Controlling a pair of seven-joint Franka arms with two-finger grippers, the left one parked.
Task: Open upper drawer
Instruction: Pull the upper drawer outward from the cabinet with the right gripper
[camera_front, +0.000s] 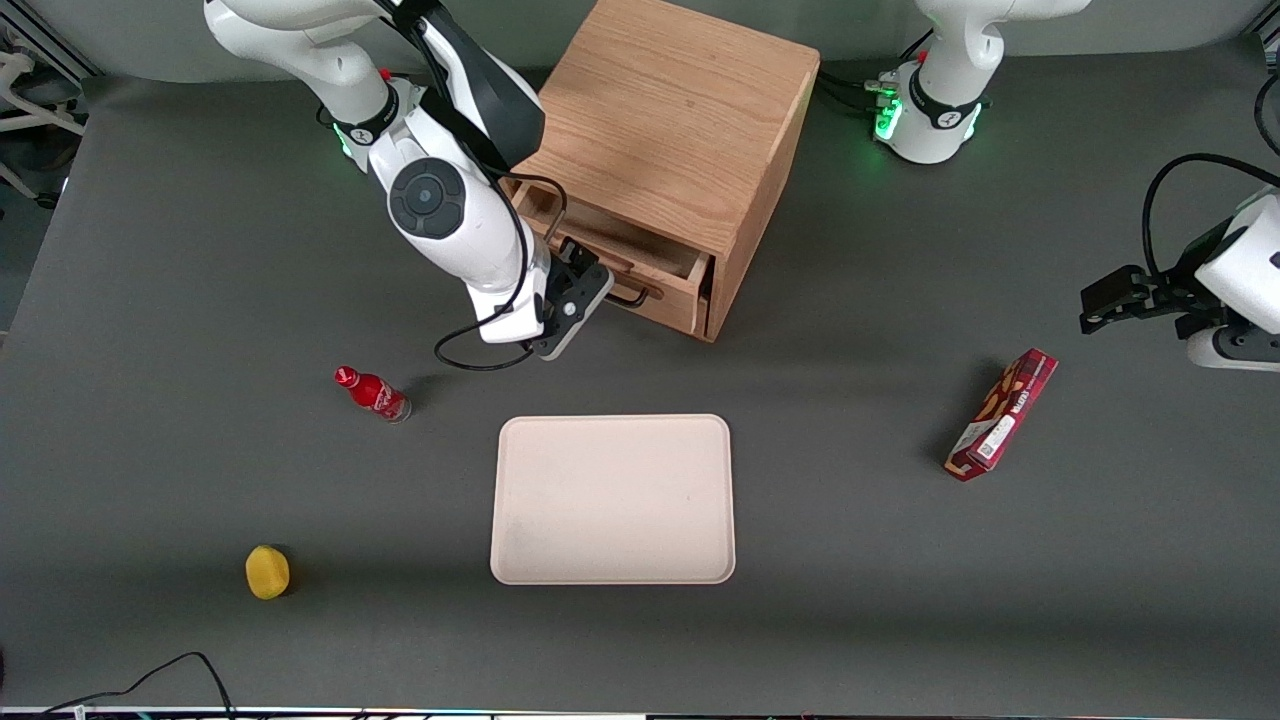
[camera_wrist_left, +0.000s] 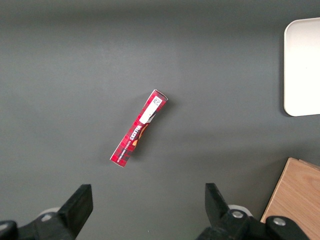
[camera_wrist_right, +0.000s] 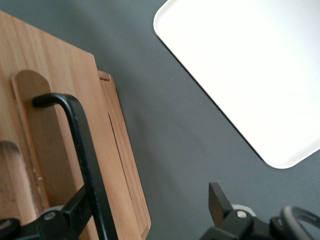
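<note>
Upper drawer (camera_front: 640, 262) pulled partly out | end effector (camera_front: 580, 300) spread wide around black handle (camera_wrist_right: 85, 150)

The right arm reaches down from its base and forward toward the front camera, its white forearm angled steeply with the round dark joint cap facing upward and a black cable looping off the wrist. The claw (camera_front: 578, 298) hangs at the end of it, tilted, well above the surface. In the right wrist view its two black fingers (camera_wrist_right: 218, 201) stand spread well apart (one finger close to a black bar, the other clear of it).
</note>
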